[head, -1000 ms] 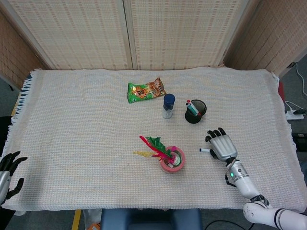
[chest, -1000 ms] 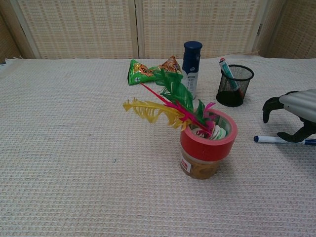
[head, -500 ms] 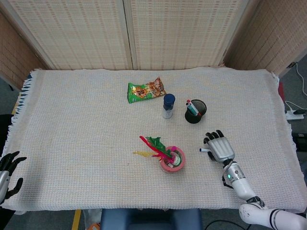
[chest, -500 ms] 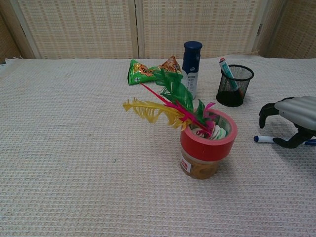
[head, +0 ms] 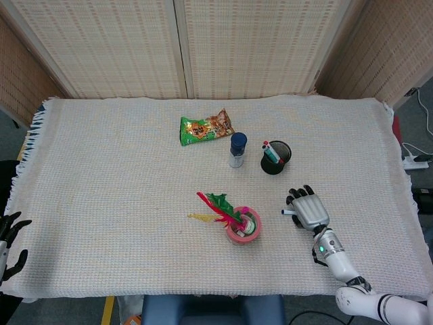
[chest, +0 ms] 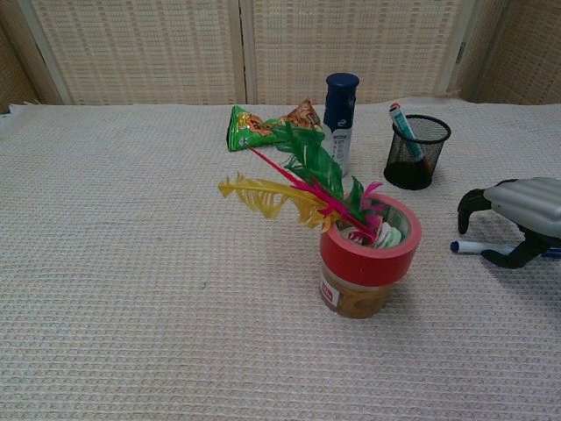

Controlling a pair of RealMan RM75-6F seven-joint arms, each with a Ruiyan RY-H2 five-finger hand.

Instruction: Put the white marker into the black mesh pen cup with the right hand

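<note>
Marker (chest: 478, 248) is lying flat on the cloth (head: 122, 176) under your right hand (chest: 517, 210), long axis running left-right, blue cap poking out leftward, while your curled fingers (chest: 473, 203) are arching over it without yet gripping it.

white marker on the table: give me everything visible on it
The white marker is a slim white barrel with a dark blue cap at its left end, and looks like plastic. It lies flat on the woven cream tablecloth, pointing left-right, right of the red-taped jar. The right hand arches over its right part, hiding it; whether the fingers touch it is unclear.
</note>
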